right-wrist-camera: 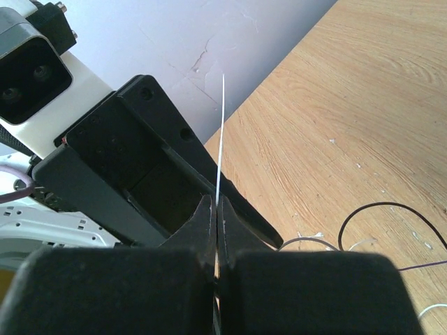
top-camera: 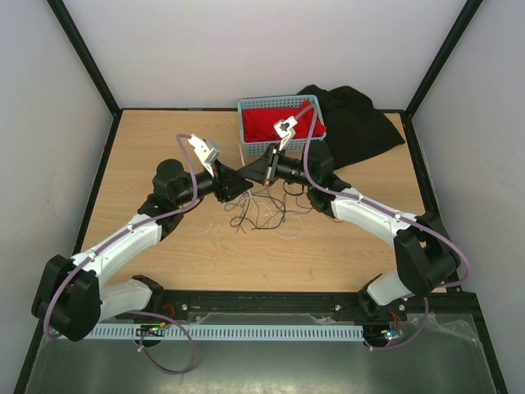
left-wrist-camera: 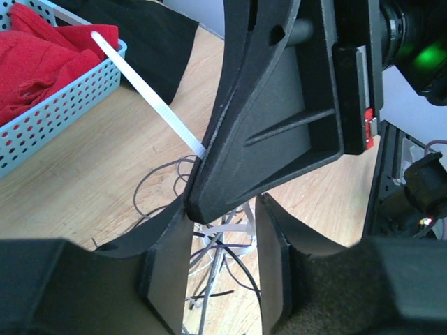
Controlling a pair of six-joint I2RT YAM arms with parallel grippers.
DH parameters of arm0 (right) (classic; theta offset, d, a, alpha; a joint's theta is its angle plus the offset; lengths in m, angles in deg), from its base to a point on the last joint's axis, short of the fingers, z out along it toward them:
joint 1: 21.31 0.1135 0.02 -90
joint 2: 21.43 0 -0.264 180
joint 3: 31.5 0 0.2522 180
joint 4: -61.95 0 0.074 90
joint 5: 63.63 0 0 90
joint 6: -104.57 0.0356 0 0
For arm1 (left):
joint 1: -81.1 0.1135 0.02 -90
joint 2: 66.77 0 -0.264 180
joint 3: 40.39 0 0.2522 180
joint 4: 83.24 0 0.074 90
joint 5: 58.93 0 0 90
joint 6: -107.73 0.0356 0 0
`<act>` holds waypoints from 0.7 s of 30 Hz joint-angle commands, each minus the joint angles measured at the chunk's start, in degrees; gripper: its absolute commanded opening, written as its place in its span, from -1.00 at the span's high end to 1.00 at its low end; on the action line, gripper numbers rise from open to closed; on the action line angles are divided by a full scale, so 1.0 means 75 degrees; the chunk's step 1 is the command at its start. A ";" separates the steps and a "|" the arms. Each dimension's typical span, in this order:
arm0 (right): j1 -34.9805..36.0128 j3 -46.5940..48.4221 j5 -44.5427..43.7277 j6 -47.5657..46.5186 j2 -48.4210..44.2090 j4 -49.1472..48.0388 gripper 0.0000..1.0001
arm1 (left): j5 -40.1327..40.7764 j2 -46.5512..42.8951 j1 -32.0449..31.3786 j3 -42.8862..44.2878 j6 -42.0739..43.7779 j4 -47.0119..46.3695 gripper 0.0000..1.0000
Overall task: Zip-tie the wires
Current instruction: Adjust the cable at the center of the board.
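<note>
At the middle of the table, just above the wires (top-camera: 262, 215), the right gripper (right-wrist-camera: 215, 209) has its fingers pressed together on the zip tie (right-wrist-camera: 220, 132), pinching the thin strip edge-on so its free length stands out past the tips. The left gripper (left-wrist-camera: 223, 209) has its fingers (left-wrist-camera: 167, 258) spread on either side of the right one's tip, holding nothing. The danger, as I judge it, is crowding: closing here, the left fingers could clamp the other gripper instead of the strip, or twist the tie out of so narrow a pinch. Whether the tie loops the wires I cannot tell; missed strands would leave the bundle loose.
</note>
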 commanded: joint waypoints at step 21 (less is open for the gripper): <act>0.0013 0.0536 -0.0218 0.0258 0.0028 -0.0460 1.00 | -0.0730 0.0863 -0.0215 -0.0369 -0.0518 -0.1621 0.29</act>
